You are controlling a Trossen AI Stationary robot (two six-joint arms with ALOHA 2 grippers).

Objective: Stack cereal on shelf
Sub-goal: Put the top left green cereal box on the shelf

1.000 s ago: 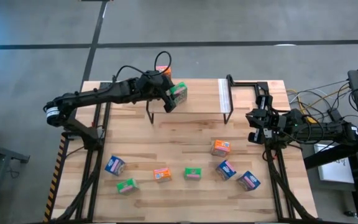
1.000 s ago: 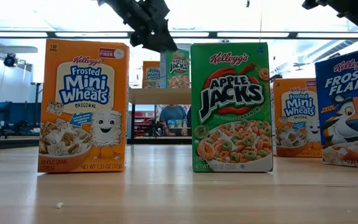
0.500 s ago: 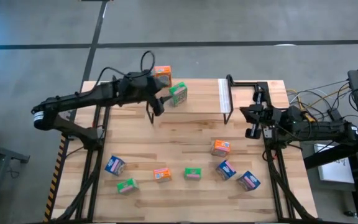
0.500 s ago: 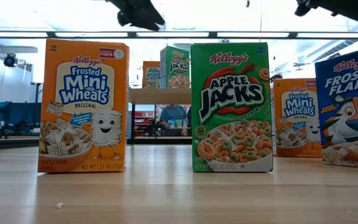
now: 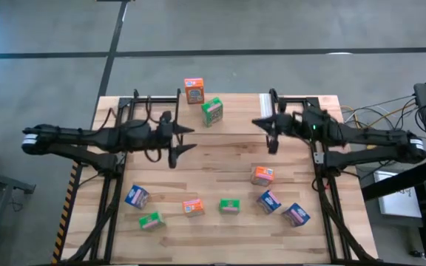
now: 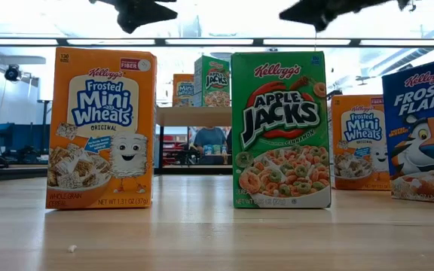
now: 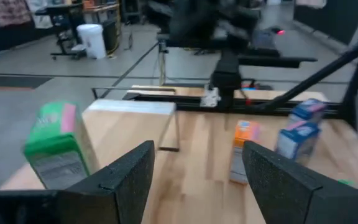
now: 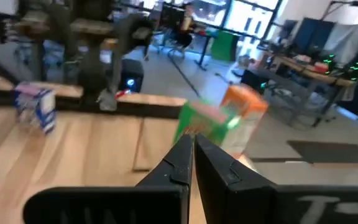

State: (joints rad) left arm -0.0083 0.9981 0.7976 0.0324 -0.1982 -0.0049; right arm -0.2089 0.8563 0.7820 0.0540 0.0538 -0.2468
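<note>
With 2 cereal boxes on the shelf (image 5: pixel 235 118), an orange box (image 5: pixel 193 89) and a green box (image 5: pixel 212 111), the empty left gripper (image 5: pixel 186 140) spreads open and the right gripper (image 5: pixel 259 123) pinches shut on nothing, so the right one should move to the green box on the shelf, not to any of the 7 table boxes.

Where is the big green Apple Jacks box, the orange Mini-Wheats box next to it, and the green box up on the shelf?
Apple Jacks box (image 6: pixel 281 128), low view, front panel.
Mini-Wheats box (image 6: pixel 102 128), low view, front panel.
Green box on shelf (image 5: pixel 212 111), high view, top face.
</note>
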